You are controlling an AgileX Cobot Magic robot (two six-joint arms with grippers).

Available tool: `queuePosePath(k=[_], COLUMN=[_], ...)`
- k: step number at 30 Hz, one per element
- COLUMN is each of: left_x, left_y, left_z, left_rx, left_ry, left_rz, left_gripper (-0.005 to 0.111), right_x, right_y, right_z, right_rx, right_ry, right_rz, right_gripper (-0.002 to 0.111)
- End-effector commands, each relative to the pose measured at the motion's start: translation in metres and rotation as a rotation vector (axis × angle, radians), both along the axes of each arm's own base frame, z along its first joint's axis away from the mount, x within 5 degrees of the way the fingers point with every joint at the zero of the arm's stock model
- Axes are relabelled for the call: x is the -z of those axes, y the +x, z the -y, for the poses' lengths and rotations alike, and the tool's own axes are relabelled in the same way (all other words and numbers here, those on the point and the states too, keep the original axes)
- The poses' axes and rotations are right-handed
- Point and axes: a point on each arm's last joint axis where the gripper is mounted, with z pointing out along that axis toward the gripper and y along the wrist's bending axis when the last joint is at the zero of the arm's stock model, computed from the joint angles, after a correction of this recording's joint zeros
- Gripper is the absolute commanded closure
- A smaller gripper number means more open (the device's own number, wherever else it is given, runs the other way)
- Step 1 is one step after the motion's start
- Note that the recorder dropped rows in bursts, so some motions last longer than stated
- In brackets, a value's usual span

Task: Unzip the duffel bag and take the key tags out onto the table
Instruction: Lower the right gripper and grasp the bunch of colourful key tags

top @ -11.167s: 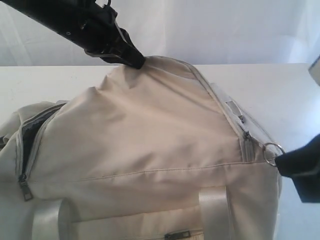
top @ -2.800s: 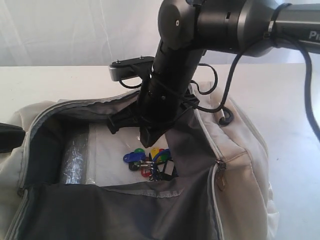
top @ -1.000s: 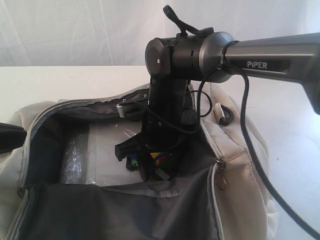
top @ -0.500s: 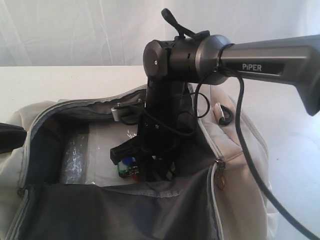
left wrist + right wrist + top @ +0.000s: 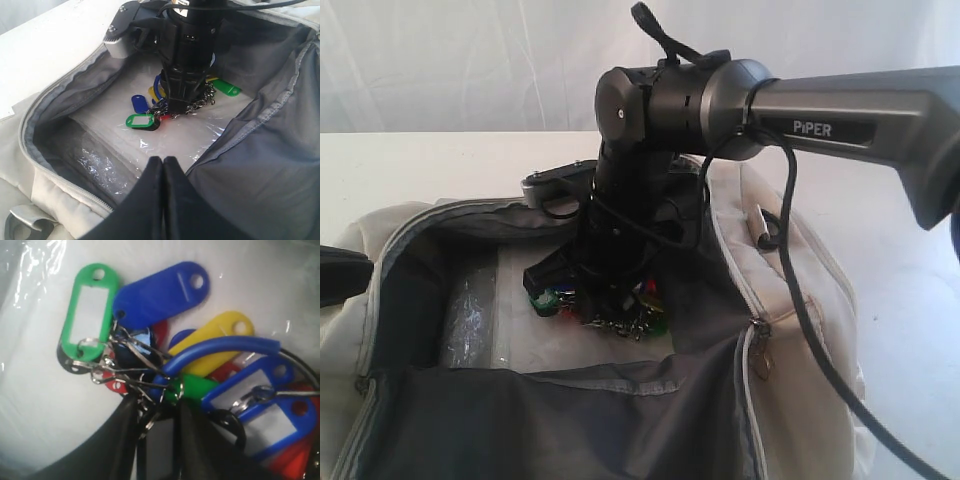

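Key tags (image 5: pixel 200 352) now seemingly gripped.

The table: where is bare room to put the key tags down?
Bare table lies between the duffel bag's far rim and the curtain, and again, in the exterior view, right of the bag, under the right arm. Inside the bag it is crowded: right pincer, key tags, plastic sheet.

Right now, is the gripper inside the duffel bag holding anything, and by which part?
Yes. The right gripper pinches the key tags at the knot of metal rings where the tags join.
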Motion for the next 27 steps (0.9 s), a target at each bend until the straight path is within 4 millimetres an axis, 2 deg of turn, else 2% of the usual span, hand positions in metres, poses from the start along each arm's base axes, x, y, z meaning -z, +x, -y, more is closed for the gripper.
queuePosePath(k=[1,5,8,10,13,16,18,19,23,27], left_x=[0.001,0.001,0.001,0.001,0.001,0.001,0.001,0.001,0.001,0.001], left_y=[-0.002,-0.002,-0.002,-0.002,-0.002,-0.002,-0.002,-0.002,-0.002,-0.002], left_z=[0.001,0.001,0.001,0.001,0.001,0.001,0.001,0.001,0.001,0.001], left_rx=[0.004,0.004,0.004,0.004,0.004,0.004,0.004,0.004,0.005,0.005], left_ry=[-0.015,-0.015,-0.015,-0.015,-0.015,-0.015,-0.015,-0.015,-0.013,-0.013], left_rz=[-0.01,-0.01,-0.01,-0.01,-0.01,-0.01,-0.01,-0.01,-0.009,-0.009], left_gripper=[0.107,0.107,0.107,0.107,0.107,0.107,0.107,0.107,0.107,0.107], right_x=[0.007,0.006,0.008,0.012,0.02,0.031,0.037,0.037,0.023,-0.018], right_y=[0.002,0.002,0.0,-0.006,-0.011,-0.012,-0.013,-0.014,-0.015,-0.018], right_z=[-0.003,-0.005,-0.009,-0.017,-0.025,-0.02,-0.017,-0.015,-0.015,-0.012], right_rx=[-0.049,-0.044,-0.114,-0.221,-0.291,-0.291,-0.288,-0.278,-0.274,-0.261], right_ry=[0.006,0.02,0.018,0.01,-0.065,-0.169,-0.219,-0.232,-0.212,-0.151], right_rz=[0.007,0.008,0.022,0.034,0.063,0.031,-0.007,-0.015,0.017,0.128], right_gripper=[0.099,0.079,0.063,0.06,0.06,0.073,0.091,0.106,0.108,0.108])
